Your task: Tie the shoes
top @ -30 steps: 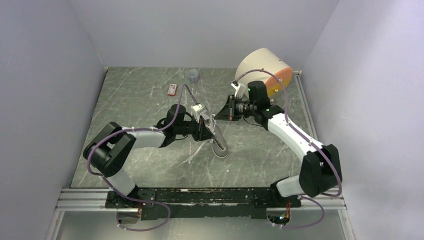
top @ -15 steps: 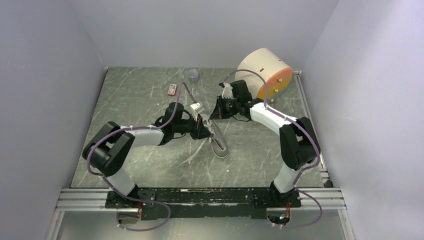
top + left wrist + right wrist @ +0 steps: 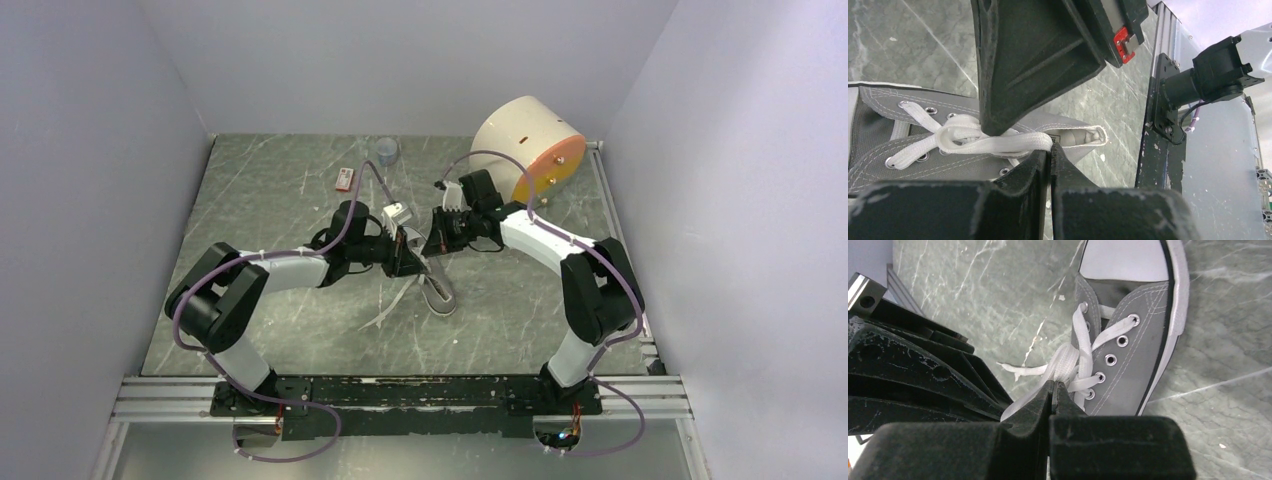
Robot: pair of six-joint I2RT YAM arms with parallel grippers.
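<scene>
I am seeing the left gripper's [image 3: 1049,152] jaws pressed tight together, clamping a flat white strand of the laces [image 3: 998,142] right at their tips, just beside the eyelet row. The right gripper's [image 3: 1054,390] jaws are clenched as well, but empty, their tips just touching the same laces where they are bunching over the tongue. The 2 grippers are meeting nose to nose above the lacing. In the left wrist view, one black finger of the right gripper is coming down onto the crossed strands.

The sneaker [image 3: 1130,352] is lying upright on its sole near the middle of the counter [image 3: 280,210], slightly toward the near edge, with its white toe cap pointing at the far edge. Its grey upper is showing 2 rows of metal eyelets, and the laces are only loosely crossed, not knotted into a bow. A loose lace end is trailing across the counter on the sneaker's left side, toward the near edge.

Further out, a large cream cylinder with an orange face [image 3: 520,140] is sitting in the far right corner. A small grey cup [image 3: 387,152] is standing at the far edge, and a small red-and-white item [image 3: 345,179] is lying near it, well apart from the sneaker.
</scene>
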